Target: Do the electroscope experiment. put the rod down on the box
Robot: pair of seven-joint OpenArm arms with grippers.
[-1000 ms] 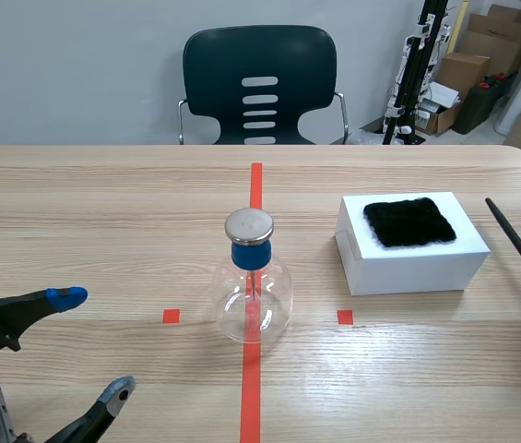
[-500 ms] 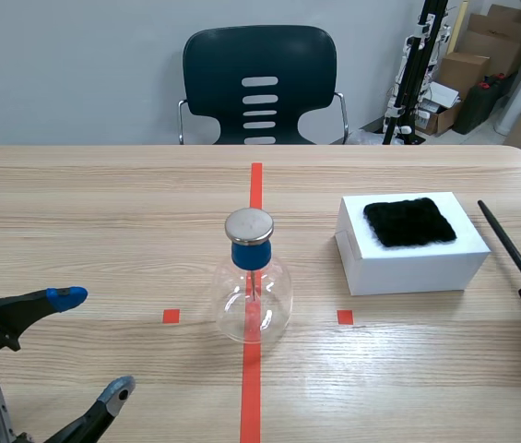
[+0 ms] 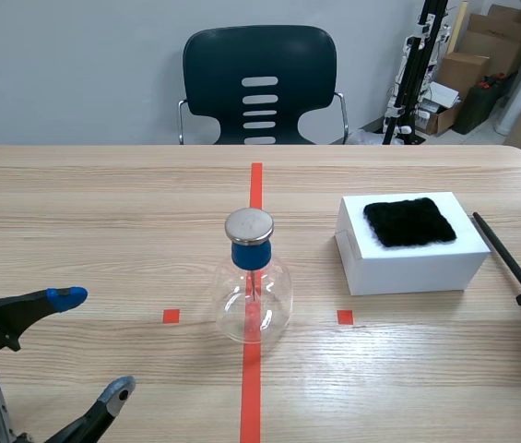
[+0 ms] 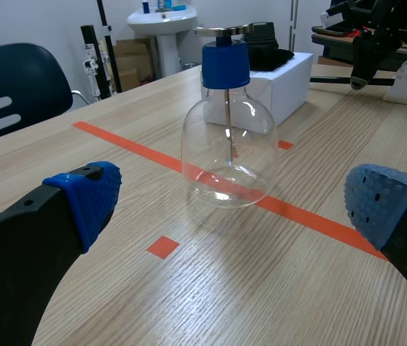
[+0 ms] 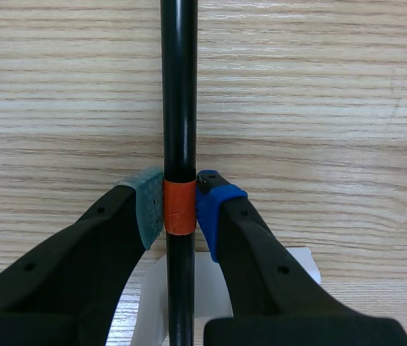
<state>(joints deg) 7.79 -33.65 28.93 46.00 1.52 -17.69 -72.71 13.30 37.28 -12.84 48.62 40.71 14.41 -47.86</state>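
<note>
Right now the black rod [image 3: 504,256] is not on the white box [image 3: 408,266]. It slants along the right edge of the frame, its far tip just beside the box's right side, and whether it touches the box cannot be told. The right jaws are clamped on the rod. In the right wrist view a grey-green pad [image 5: 149,205] and a blue pad [image 5: 214,205] press on either side of an orange band [image 5: 179,207] that wraps the rod [image 5: 179,86], which runs straight ahead between them over the wooden worktop [image 5: 318,108].

A square of black fur [image 3: 408,221] lies on top of the box, right of centre. At the middle of the frame stands the electroscope [image 3: 254,295], a clear glass flask with a blue collar and a flat metal disc [image 3: 249,224] on top, set on the orange-red tape line.

At the lower left the left jaws are wide apart and hold nothing, with one blue fingertip [image 3: 65,295] and one grey fingertip [image 3: 117,392] showing. In the left wrist view the electroscope [image 4: 228,144] stands ahead of them, well apart. A dark chair [image 3: 260,83] sits beyond the worktop at top centre.
</note>
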